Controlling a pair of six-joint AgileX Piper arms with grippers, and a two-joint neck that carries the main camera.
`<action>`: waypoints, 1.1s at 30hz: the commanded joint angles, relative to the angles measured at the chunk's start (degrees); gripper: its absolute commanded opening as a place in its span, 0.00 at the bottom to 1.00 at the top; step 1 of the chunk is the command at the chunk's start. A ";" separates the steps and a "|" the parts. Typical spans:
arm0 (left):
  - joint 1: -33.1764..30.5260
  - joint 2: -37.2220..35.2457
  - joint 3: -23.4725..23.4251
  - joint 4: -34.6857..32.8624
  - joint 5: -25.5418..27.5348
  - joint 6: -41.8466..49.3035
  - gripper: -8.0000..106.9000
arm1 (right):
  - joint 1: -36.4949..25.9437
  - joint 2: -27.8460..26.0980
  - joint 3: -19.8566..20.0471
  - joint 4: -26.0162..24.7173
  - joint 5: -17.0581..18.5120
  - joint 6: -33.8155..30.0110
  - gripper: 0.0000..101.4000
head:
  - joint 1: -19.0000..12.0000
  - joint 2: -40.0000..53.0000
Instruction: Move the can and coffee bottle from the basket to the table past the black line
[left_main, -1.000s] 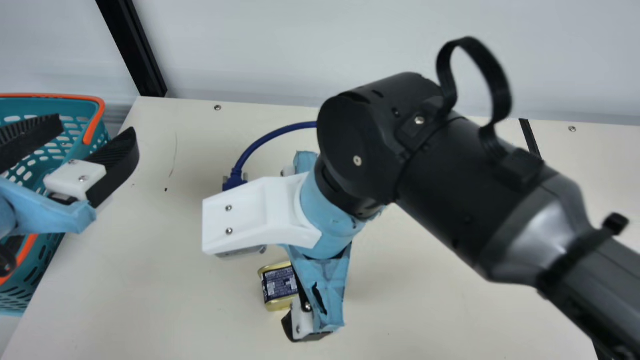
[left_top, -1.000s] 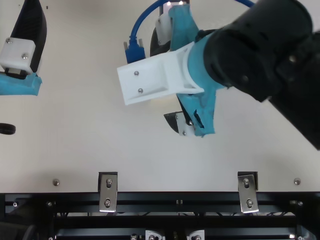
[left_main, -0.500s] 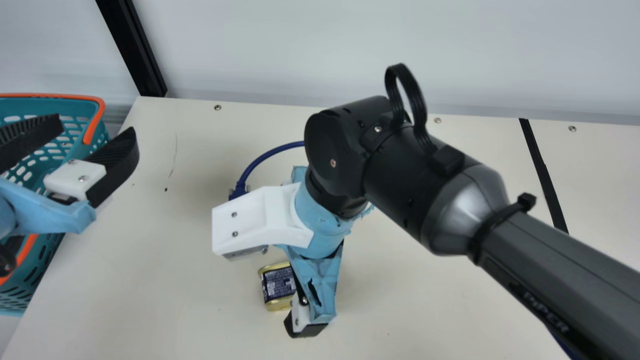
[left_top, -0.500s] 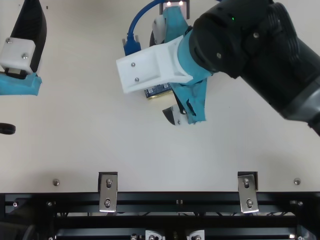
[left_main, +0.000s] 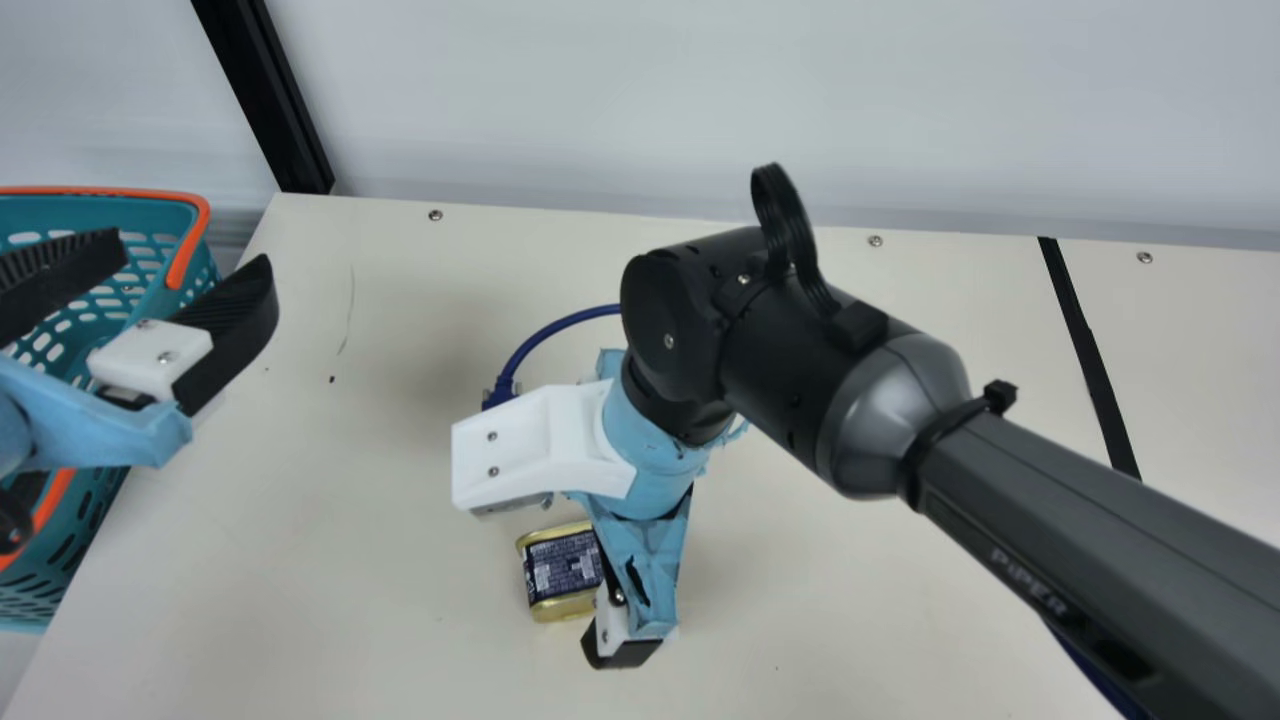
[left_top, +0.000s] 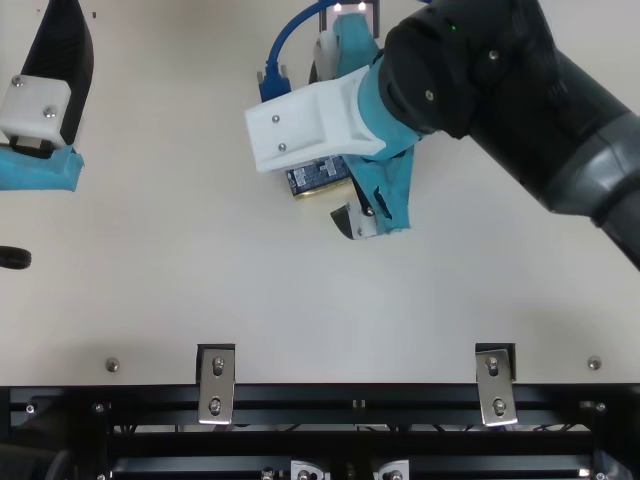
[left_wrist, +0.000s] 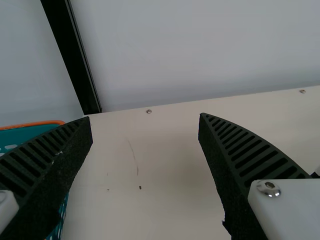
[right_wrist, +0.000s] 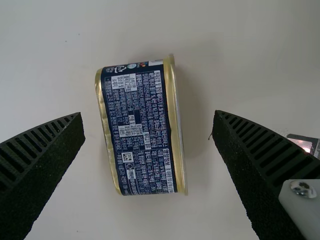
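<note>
The can (left_main: 560, 570), gold-rimmed with a dark blue label, rests on the table left of the black line (left_main: 1090, 360). My right gripper (left_main: 645, 560) hangs over it and covers part of it in the main view. In the right wrist view the can (right_wrist: 137, 130) lies between the spread fingers of my right gripper (right_wrist: 148, 115), with a gap on either side. At the far left, my left gripper (left_main: 193, 262) is open above the teal basket's (left_main: 192, 203) right side. In the left wrist view nothing is between the fingers of my left gripper (left_wrist: 145, 120).
A blue cable (left_main: 550, 330) curves behind the right gripper and plugs in at its wrist camera. A black upright post (left_main: 275, 110) stands at the table's back left corner. Two metal brackets (left_top: 217, 385) sit along the front edge in the top view.
My right arm has come down toward the table, its forearm shifting left in the main view. More of the can shows beside the gripper. The left arm and the can have kept still.
</note>
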 joint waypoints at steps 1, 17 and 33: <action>0.00 0.00 0.00 0.00 0.00 0.00 0.85 | -0.15 0.08 0.41 0.09 -0.52 -0.12 1.00 | -0.06 -0.16; 0.00 0.00 0.00 0.00 0.00 0.00 0.85 | -2.51 -3.90 2.29 0.32 -2.23 3.78 0.00 | -0.06 -0.16; 0.00 0.00 0.00 0.00 0.00 0.00 0.85 | -17.36 -14.88 10.33 0.85 -5.64 18.62 0.00 | -0.54 -11.49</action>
